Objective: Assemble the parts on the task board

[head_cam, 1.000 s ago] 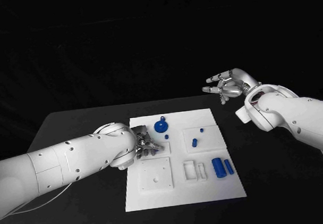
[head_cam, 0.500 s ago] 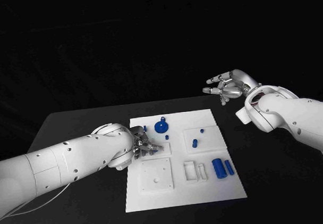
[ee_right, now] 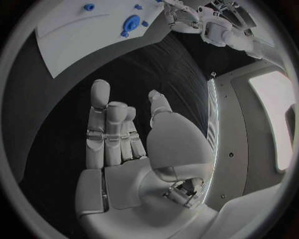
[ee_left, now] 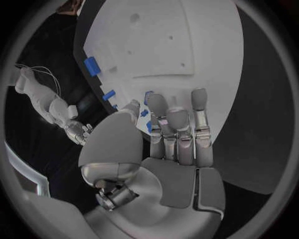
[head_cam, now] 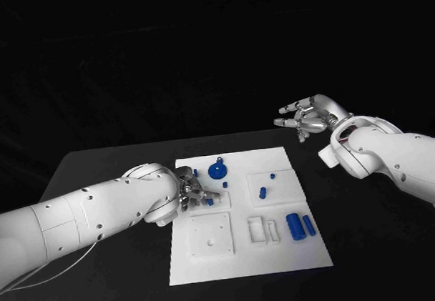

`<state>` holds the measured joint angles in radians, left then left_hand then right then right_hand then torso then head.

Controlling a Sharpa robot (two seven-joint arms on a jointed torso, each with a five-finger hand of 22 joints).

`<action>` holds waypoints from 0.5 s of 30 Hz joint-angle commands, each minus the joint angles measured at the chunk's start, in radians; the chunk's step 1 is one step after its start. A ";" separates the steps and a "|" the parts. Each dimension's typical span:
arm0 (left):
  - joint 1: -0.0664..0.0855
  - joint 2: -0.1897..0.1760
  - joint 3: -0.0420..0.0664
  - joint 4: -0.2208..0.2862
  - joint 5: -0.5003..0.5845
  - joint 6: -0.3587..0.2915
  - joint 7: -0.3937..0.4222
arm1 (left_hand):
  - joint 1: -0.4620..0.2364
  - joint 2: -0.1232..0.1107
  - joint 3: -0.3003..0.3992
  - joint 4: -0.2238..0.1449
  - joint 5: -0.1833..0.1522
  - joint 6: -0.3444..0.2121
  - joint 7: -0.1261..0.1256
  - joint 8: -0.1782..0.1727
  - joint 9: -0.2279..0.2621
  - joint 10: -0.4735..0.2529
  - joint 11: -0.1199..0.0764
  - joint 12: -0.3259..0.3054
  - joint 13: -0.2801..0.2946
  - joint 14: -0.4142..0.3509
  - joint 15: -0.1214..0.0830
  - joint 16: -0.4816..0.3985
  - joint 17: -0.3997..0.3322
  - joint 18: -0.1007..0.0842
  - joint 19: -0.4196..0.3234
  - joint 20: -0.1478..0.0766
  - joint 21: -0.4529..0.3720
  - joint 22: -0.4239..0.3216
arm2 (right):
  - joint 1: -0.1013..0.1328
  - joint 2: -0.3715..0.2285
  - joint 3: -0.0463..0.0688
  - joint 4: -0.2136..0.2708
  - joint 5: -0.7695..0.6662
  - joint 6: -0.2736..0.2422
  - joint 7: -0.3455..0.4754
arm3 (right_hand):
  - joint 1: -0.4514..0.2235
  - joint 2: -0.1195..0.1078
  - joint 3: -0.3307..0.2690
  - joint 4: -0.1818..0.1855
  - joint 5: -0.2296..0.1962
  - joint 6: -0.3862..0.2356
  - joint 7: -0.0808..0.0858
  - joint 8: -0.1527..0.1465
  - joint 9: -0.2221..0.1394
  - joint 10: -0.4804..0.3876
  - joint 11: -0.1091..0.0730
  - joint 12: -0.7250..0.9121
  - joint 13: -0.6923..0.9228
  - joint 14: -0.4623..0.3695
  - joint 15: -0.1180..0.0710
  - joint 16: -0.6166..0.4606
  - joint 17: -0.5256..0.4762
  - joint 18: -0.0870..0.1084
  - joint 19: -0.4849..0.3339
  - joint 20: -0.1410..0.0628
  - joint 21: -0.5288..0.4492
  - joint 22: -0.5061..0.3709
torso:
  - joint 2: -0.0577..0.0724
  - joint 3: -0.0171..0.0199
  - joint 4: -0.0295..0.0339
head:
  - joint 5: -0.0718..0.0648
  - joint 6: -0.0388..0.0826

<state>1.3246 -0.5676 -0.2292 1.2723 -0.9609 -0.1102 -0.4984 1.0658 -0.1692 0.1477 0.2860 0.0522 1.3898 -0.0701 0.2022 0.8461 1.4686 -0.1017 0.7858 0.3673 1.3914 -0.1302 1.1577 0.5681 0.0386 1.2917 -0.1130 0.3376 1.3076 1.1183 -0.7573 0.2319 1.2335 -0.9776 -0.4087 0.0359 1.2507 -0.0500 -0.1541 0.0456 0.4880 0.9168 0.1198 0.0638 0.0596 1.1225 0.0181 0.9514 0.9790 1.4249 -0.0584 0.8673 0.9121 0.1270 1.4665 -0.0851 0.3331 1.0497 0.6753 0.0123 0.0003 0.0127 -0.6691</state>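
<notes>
1. The table (head_cam: 95, 169) is black, and the white board (head_cam: 243, 256) lies flat at its middle.
2. The left arm (head_cam: 69, 222) reaches in over the board's left edge.
3. The right arm (head_cam: 405, 157) hangs off the board's right side, well apart from it.
4. The left hand (head_cam: 194, 194) sits low over the board's upper left part, fingers lying close together and curling down toward the board, small blue parts (ee_left: 147, 112) just at its fingertips; whether it pinches one, I cannot tell.
5. The right hand (head_cam: 306, 118) is raised beyond the board's far right corner, fingers loosely apart, holding nothing.
6. On the board: a round blue disc (head_cam: 217, 169) near the far edge, and two blue cylinders (head_cam: 299, 224) lying side by side near the right edge.
</notes>
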 commanded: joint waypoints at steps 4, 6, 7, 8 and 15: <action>0.003 0.001 0.008 0.002 0.047 -0.021 0.024 | 0.001 -0.011 -0.003 0.005 -0.003 0.008 0.003 -0.016 -0.010 0.044 -0.002 -0.010 -0.007 -0.002 -0.005 -0.010 -0.003 -0.017 -0.001 -0.007 -0.011 0.017 | -0.002 0.002 0.001 -0.001 0.002 0.011 0.010 | -0.010 -0.003 0.000 0.004 0.005 0.000 0.001 -0.005 0.000 -0.006 -0.002 0.004 -0.001 -0.002 -0.003 -0.003 0.000 0.010 0.036 0.006 0.004 -0.001 | 0.001 0.0006 -0.0005 | 0.001 0.000; 0.003 0.000 0.009 0.002 0.053 -0.022 0.026 | 0.001 -0.015 -0.006 0.006 -0.003 0.006 0.005 -0.022 -0.016 0.044 -0.001 -0.011 -0.010 -0.003 -0.005 -0.012 -0.004 -0.018 0.000 -0.007 -0.013 0.017 | -0.003 0.002 0.001 -0.002 0.002 0.011 0.010 | -0.010 -0.003 0.000 0.004 0.005 0.000 0.001 -0.005 0.000 -0.006 -0.002 0.004 -0.001 -0.002 -0.003 -0.003 0.000 0.010 0.036 0.006 0.004 -0.001 | 0.000 0.0005 0.0000 | 0.000 0.000; 0.003 -0.001 0.010 0.002 0.056 -0.023 0.026 | 0.000 -0.016 -0.007 0.006 -0.003 0.005 0.006 -0.028 -0.021 0.044 0.000 -0.014 -0.012 -0.004 -0.005 -0.014 -0.005 -0.018 -0.001 -0.007 -0.014 0.017 | -0.003 0.002 0.001 -0.002 0.002 0.011 0.010 | -0.011 -0.003 0.000 0.006 0.005 -0.001 0.001 -0.005 0.000 -0.006 -0.002 0.004 -0.001 -0.001 -0.003 -0.004 0.000 0.011 0.036 0.006 0.005 -0.001 | 0.000 0.0005 0.0000 | 0.000 0.000; 0.003 -0.002 0.012 0.003 0.059 -0.025 0.027 | 0.000 -0.018 -0.008 0.006 -0.003 0.004 0.007 -0.032 -0.026 0.044 0.000 -0.016 -0.013 -0.005 -0.004 -0.017 -0.006 -0.018 -0.002 -0.007 -0.016 0.017 | -0.003 0.002 0.001 -0.002 0.002 0.011 0.010 | -0.011 -0.003 0.000 0.006 0.005 -0.001 0.001 -0.005 0.000 -0.006 -0.002 0.004 -0.001 -0.001 -0.003 -0.004 0.000 0.011 0.036 0.006 0.005 -0.001 | 0.000 0.0003 0.0001 | 0.000 -0.001; 0.007 -0.020 0.025 0.008 0.066 -0.029 0.026 | 0.005 -0.025 -0.013 0.007 -0.003 0.008 0.014 -0.071 -0.065 0.045 0.004 -0.021 -0.022 -0.004 -0.003 -0.025 -0.009 -0.016 0.000 -0.005 -0.025 0.016 | -0.004 0.000 0.001 -0.002 0.003 0.011 0.010 | -0.012 -0.002 0.000 0.007 0.005 -0.002 0.001 -0.005 0.000 -0.006 -0.002 0.003 -0.001 -0.001 -0.003 -0.003 0.001 0.011 0.036 0.006 0.005 -0.001 | -0.001 0.0003 0.0008 | 0.000 0.002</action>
<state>1.3284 -0.5853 -0.2057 1.2764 -0.9150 -0.1265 -0.4862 1.0703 -0.1838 0.1407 0.2930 0.0523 1.3986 -0.0612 0.1344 0.7821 1.4686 -0.1016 0.7674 0.3463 1.3896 -0.1320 1.1376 0.5602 0.0386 1.2917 -0.1129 0.3171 1.3075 1.1151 -0.7567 0.2319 1.2308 -0.9752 -0.4085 0.0362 1.2507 -0.0500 -0.1541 0.0456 0.4880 0.9168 0.1198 0.0638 0.0596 1.1225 0.0181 0.9514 0.9791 1.4249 -0.0584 0.8673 0.9121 0.1254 1.4665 -0.0851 0.3331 1.0498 0.6751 0.0127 0.0003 0.0125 -0.6691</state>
